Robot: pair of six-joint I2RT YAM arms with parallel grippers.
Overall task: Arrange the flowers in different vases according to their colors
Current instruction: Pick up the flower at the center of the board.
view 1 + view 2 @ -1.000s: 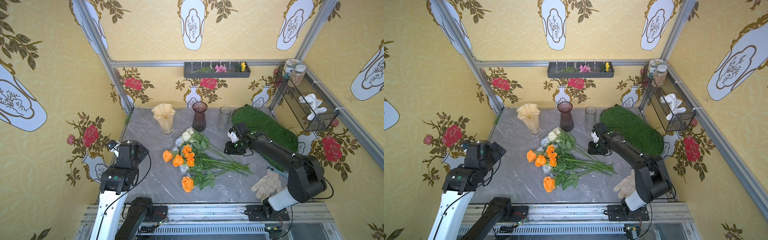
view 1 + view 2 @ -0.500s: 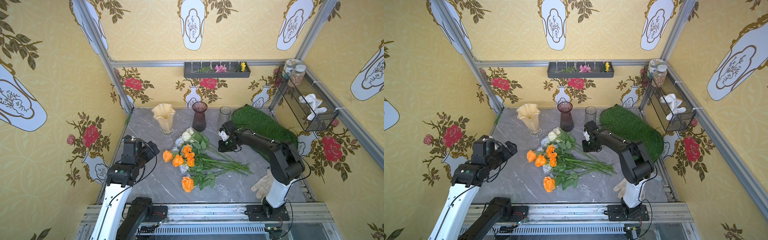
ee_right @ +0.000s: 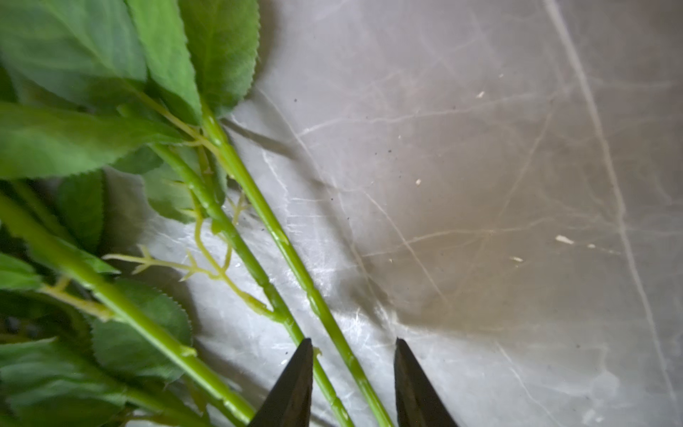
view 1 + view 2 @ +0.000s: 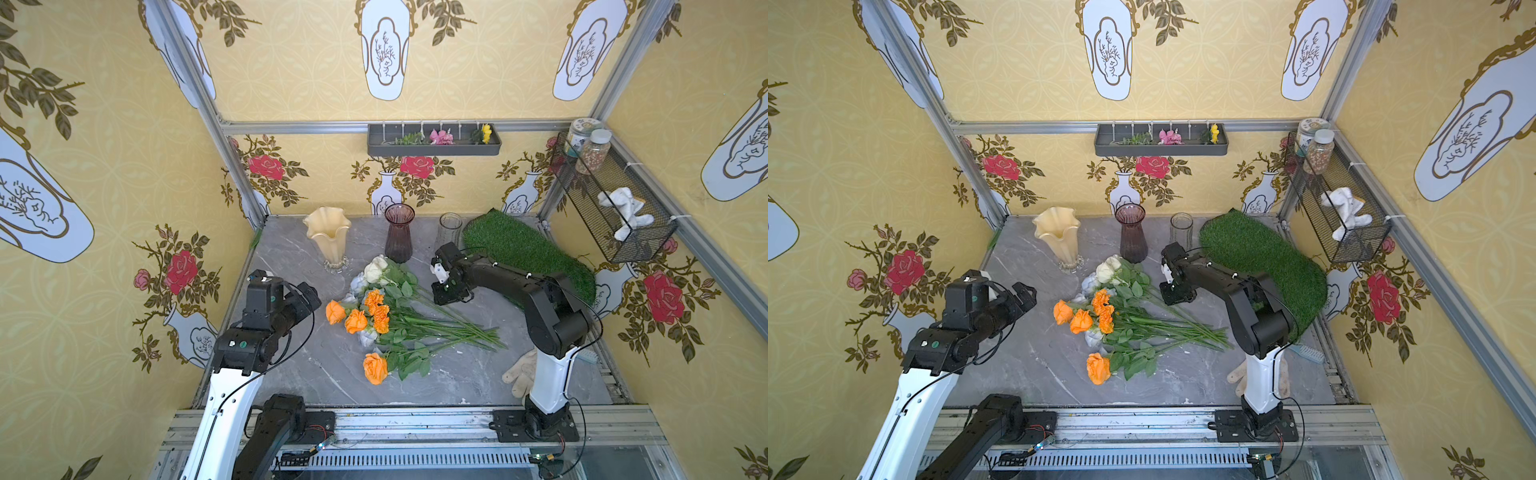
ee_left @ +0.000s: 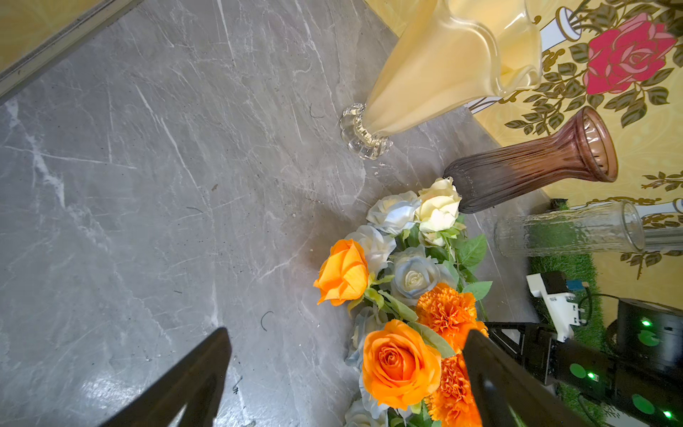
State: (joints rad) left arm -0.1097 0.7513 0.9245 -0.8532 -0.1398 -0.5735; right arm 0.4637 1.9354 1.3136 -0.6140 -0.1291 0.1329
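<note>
Near dark purple ribbed glass vase [image 4: 399, 241], R gripper [image 3: 353, 342] sits part-open w/ two green flower stems [image 3: 279, 236] btwn fingers [image 3: 292, 388], unpinched; L gripper [image 5: 347, 332] wide open, empty.

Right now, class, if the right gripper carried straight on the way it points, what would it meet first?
Most likely the flower stems. The right gripper points down at them with two stems running between its open fingers. The grey table lies just beneath. How far the tips sit above the stems is unclear.
</note>
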